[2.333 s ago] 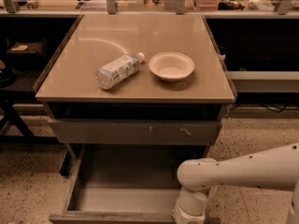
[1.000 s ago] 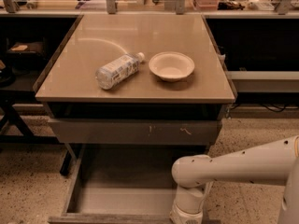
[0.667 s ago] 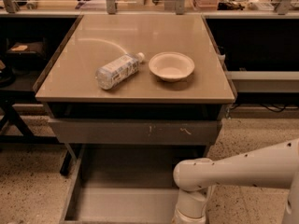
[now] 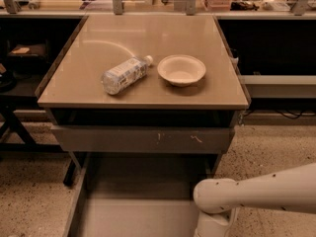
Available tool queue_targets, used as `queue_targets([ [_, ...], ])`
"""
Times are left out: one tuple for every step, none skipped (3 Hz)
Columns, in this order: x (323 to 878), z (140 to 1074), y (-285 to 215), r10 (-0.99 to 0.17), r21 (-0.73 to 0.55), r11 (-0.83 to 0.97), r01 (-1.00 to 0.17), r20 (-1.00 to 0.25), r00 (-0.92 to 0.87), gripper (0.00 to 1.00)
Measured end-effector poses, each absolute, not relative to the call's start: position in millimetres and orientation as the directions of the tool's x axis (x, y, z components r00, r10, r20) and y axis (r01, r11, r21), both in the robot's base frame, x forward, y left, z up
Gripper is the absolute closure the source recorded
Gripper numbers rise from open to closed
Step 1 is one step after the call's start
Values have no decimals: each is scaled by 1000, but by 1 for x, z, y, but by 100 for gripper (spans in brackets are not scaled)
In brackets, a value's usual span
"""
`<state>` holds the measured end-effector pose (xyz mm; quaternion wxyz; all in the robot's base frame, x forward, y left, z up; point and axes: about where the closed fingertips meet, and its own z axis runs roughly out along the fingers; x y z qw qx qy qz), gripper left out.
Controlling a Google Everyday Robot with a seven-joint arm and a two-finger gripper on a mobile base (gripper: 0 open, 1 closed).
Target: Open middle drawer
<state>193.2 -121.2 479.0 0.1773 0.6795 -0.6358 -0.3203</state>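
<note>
Arm [image 4: 261, 190] shifted right by open middle drawer [image 4: 140, 209], gripper unseen below frame, speckled floor [image 4: 279, 149]

The middle drawer [image 4: 133, 209] stands pulled well out toward 6 o'clock from under the worktop [image 4: 163, 36]. Its shallow grey tray interior lies level and open to view, with a raised side wall at 9 o'clock. Its front is cut off at the bottom edge. The gripper is out of view, past the bottom edge at 5 o'clock.

surface [image 4: 173, 33]: bottle [image 4: 123, 74] lying on its side, bowl [image 4: 181, 69] upright just beside it;
middle drawer [image 4: 138, 201]: pulled out, grey tray interior showing;
gripper: out of view; arm [image 4: 256, 189] runs off the bottom edge, lower right
</note>
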Motion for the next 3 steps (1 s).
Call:
queue_targets([
  [191,479,-122,-977,651,-129,-748,-212,-16,0],
  [200,489,-122,-971,616,-126,-778,-238,-31,0],
  [208,516,-143,-961,552,-56,-832,-257,-105,0],
])
